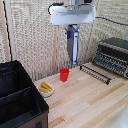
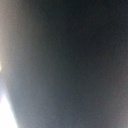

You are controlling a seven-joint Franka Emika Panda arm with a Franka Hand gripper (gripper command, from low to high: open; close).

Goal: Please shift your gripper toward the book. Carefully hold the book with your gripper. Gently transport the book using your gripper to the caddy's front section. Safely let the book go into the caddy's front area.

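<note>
Exterior view first, working from the nearest things outward. Closest, at about 8 o'clock in the picture, stands the caddy (image 1: 20, 95), a big black fabric box whose inner dividers split it into compartments; nothing can be made out inside them. Just beside its rim, toward 7 o'clock of the centre, a small bowl (image 1: 46, 89) holds something yellow. Both rest on the pale wooden table (image 1: 90, 100). Farther back, near the picture's middle, a red cup (image 1: 64, 75) stands upright on the wood. At 3 o'clock sits a dark toaster oven (image 1: 114, 55), with a dark wire rack (image 1: 95, 74) lying on the table in front of it. Behind everything hangs a woven reed screen (image 1: 30, 35).

High at 12 o'clock the gripper (image 1: 73, 29) hangs from the white arm, its fingers clamped on the top of the book (image 1: 73, 45), which dangles upright, dark blue with a pale edge, in the air above and just beyond the cup, well apart from the caddy.

Wrist view is nothing but a blurred dark blue-grey surface filling the picture, too close to tell more.
</note>
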